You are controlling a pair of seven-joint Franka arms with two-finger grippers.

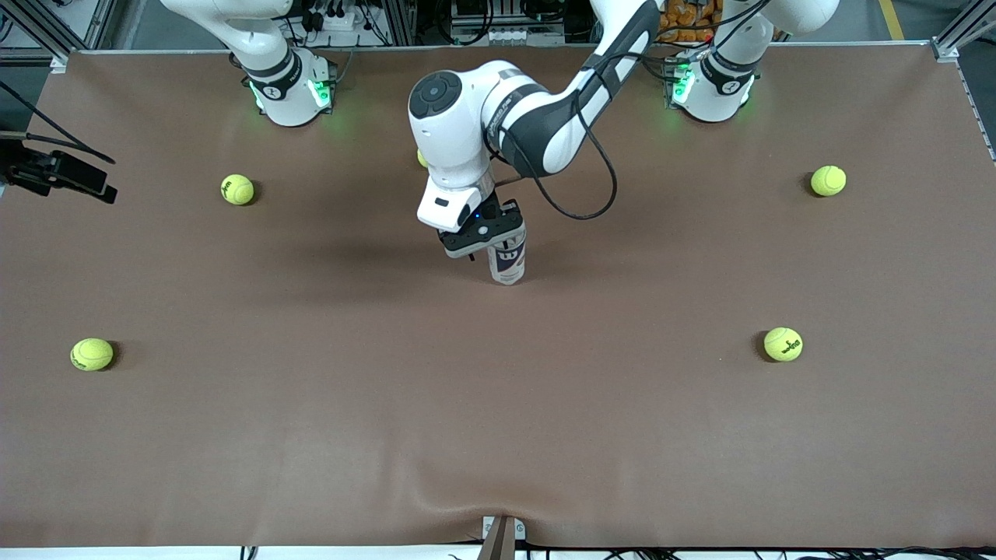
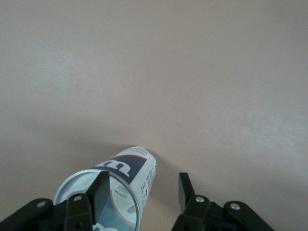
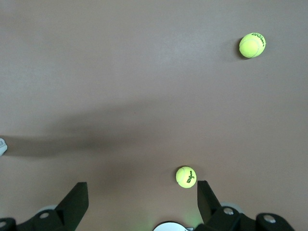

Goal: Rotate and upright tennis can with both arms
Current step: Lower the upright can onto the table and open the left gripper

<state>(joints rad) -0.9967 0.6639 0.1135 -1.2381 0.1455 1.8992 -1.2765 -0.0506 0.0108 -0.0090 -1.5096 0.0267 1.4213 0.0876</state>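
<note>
You see the tennis can [image 1: 508, 263] standing upright near the middle of the table [image 1: 498, 435], its long axis vertical and its metallic rim facing up toward the left gripper [image 1: 489, 243]. That gripper sits directly over the can's top. In the left wrist view its jaws are parted, and the tennis can [image 2: 126, 183] lies off-centre in the gap: one finger [image 2: 100, 193] overlaps the rim while the other stands clear of it. Whether that finger still touches the can, you cannot tell.

The main hazard, judged from this pose, is the retreat. If the left gripper lifts or swings away while a finger catches the rim, the slim tube could tip over or skid, since it stands on a narrow base. A sideways exit would carry more risk than a straight rise.

The right gripper [image 3: 139, 202] waits with its jaws spread wide, holding nothing, over the right arm's end of the table, where two tennis balls [image 3: 186, 176] lie below it.
</note>
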